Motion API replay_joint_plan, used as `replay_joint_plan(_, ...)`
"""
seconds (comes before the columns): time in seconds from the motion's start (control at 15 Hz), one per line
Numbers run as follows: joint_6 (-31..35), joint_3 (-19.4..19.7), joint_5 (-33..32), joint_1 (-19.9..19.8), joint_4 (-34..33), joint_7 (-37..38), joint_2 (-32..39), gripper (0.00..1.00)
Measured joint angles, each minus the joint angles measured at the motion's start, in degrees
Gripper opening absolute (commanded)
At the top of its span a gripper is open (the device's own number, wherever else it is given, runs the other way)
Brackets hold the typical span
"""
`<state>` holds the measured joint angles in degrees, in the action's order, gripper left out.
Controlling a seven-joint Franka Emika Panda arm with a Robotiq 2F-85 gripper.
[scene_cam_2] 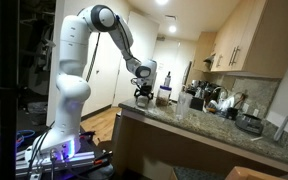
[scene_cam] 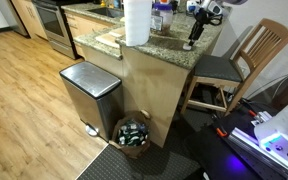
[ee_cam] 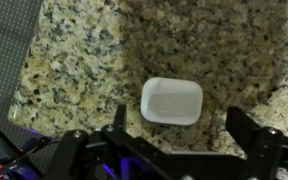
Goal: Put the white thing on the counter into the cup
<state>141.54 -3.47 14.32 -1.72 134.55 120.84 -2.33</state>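
Note:
The white thing [ee_cam: 171, 101] is a small flat rounded-rectangle piece lying on the speckled granite counter [ee_cam: 94, 50], seen from above in the wrist view. My gripper [ee_cam: 182, 118] hovers right over it, open, with one finger at each side of the lower frame and the piece between and just ahead of them. In both exterior views the gripper [scene_cam: 193, 40] [scene_cam_2: 142, 93] hangs low over the counter's end [scene_cam: 169, 45]. The white piece shows as a small white blob there. No cup is clearly distinguishable.
A tall white paper-towel roll [scene_cam: 136, 22] stands on the counter. A steel bin [scene_cam: 90, 95] and a paper bag of cans [scene_cam: 134, 133] sit on the floor by the island. A wooden chair [scene_cam: 242, 62] stands beside it. Several kitchen items [scene_cam_2: 199, 98] crowd the counter's far part.

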Motion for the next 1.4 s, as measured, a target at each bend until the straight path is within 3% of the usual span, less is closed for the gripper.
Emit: replay_joint_plan(1.4,-5.4,0.1,-1.4,0.3,-0.1,3.9,-0.1,1.0)
